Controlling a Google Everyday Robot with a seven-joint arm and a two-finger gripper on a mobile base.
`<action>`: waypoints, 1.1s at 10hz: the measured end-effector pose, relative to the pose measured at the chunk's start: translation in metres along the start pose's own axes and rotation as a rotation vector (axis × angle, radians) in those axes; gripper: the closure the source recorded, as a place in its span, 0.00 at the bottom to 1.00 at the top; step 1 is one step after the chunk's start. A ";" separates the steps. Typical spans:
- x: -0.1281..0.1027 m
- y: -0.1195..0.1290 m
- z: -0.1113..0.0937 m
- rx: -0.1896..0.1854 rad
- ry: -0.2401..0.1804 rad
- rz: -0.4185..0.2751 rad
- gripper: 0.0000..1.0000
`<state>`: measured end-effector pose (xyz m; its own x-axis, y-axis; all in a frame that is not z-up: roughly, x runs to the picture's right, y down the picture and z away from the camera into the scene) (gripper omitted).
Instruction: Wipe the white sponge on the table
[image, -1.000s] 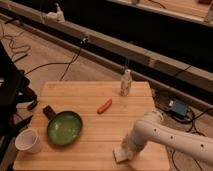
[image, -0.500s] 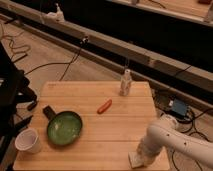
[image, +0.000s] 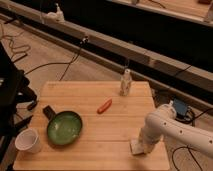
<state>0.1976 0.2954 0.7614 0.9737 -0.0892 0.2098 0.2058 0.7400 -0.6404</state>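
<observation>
The white sponge (image: 135, 148) lies flat on the light wooden table (image: 95, 147) near its front right corner. It shows as a small off-white pad partly under the arm's end. My gripper (image: 141, 146) is at the end of the white arm that comes in from the right, and it presses down on the sponge.
A green pan with a dark handle (image: 63, 127) sits at the front left, with a white paper cup (image: 28, 141) beside it at the table's left corner. A red-orange sausage-like item (image: 104, 105) lies mid-table. A small white bottle (image: 125, 83) stands at the back edge. Cables lie on the floor.
The arm's end and the sponge slid right along the table's front between the first two frames, then shifted slightly away from the front edge.
</observation>
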 end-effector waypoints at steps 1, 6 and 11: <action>-0.021 -0.006 0.003 0.005 -0.024 -0.031 1.00; -0.072 0.037 0.016 -0.052 -0.084 -0.162 1.00; 0.016 0.058 0.007 -0.102 0.003 -0.004 1.00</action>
<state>0.2240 0.3410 0.7327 0.9731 -0.0940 0.2102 0.2183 0.6676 -0.7118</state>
